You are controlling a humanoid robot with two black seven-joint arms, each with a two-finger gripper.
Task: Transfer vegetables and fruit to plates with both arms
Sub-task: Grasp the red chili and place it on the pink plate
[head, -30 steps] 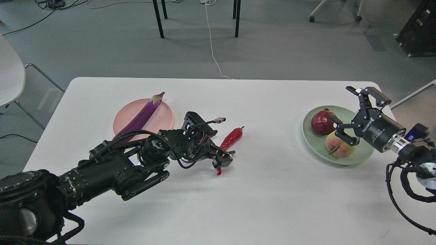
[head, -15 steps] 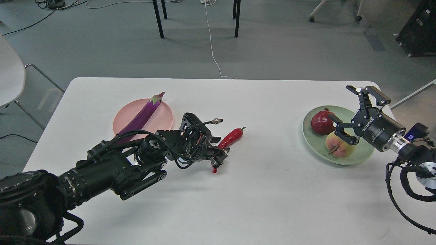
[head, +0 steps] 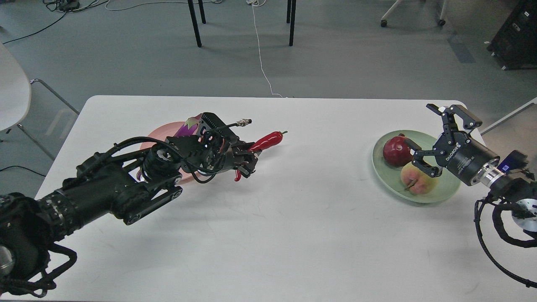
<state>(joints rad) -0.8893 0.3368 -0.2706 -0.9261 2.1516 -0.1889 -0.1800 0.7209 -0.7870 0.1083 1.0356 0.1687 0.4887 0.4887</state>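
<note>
My left gripper [head: 246,162] is shut on the red chili pepper [head: 265,141] and holds it above the table, just right of the pale pink plate [head: 147,142]. The purple eggplant [head: 187,125] lies on that plate, mostly hidden behind my left arm. The pale green plate [head: 388,178] at the right holds the dark red pomegranate [head: 394,151] and the pinkish-yellow peach [head: 413,178]. My right gripper [head: 434,138] is open and empty, its fingers spread over the right part of the green plate beside the fruit.
The white table [head: 293,235] has its far edge near the top and a rounded right corner behind my right gripper. A white chair [head: 12,88] stands at the left. Dark table legs [head: 195,23] and cables are on the floor beyond.
My left gripper has lifted the chili pepper off the table and carried it left and away, toward the pink plate. My right arm has stayed nearly still.
</note>
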